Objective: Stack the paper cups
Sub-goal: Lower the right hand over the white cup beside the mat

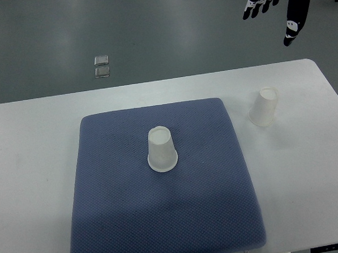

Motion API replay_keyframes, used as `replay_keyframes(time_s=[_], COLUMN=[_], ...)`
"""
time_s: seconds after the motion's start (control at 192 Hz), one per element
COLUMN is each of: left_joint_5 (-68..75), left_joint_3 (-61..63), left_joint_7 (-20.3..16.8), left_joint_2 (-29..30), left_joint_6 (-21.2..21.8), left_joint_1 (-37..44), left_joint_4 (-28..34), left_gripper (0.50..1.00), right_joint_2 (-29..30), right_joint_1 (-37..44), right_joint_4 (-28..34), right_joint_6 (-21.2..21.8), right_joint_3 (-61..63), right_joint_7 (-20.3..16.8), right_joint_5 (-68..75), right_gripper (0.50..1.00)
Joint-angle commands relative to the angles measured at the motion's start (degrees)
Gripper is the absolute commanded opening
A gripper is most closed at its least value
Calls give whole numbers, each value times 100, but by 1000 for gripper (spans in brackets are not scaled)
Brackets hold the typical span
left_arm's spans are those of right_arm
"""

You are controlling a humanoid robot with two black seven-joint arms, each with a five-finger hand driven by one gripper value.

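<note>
One upturned cup (162,150) on the mat (116,208), another (264,106) beside it; right hand (273,2) fingers spread, empty

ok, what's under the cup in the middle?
The middle paper cup stands upside down, rim down, on the blue cushion mat, which lies on the white table. Its walls hide whatever might be underneath it. The other paper cup sits directly on the table.

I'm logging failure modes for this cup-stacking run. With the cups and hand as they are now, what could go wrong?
1. The hand hangs beyond the table's far edge, so it has a long way to come to the right cup, and a clumsy approach could tip it.
2. That cup is near the table edge, so a knock might send it off.
3. The mat cup sits on a soft mat and may wobble during stacking.
</note>
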Motion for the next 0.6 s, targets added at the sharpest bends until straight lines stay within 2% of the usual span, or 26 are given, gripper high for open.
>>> replay_keyframes(time_s=[0.0, 0.219, 0.385, 0.51, 0.593], left_joint_5=[2, -7, -7, -16, -16], left_joint_3=[0, -26, -35, -35, -26], left_joint_7=[1, 1, 1, 1, 1], left_joint_2=[0, 0, 0, 0, 0], left_joint_6=[0, 9, 18, 18, 18], left_joint_1=[0, 0, 0, 0, 0], left_joint_4=[-8, 36, 36, 36, 36], left_gripper=[1000, 1000, 1000, 1000, 1000], right_joint_2=[32, 190, 410, 753, 955], right_joint_1=[-228, -1160, -2065, -2864, -3172], right_joint_4=[-6, -472, -1078, -1693, -1974], right_joint_6=[0, -38, -855, -1768, -1936], right_joint_3=[-270, -358, -332, -288, -288], right_joint_7=[-16, -33, -244, -384, -464], right_joint_5=[-26, -35, 35, 141, 413], right_gripper=[915, 911, 909, 903, 903])
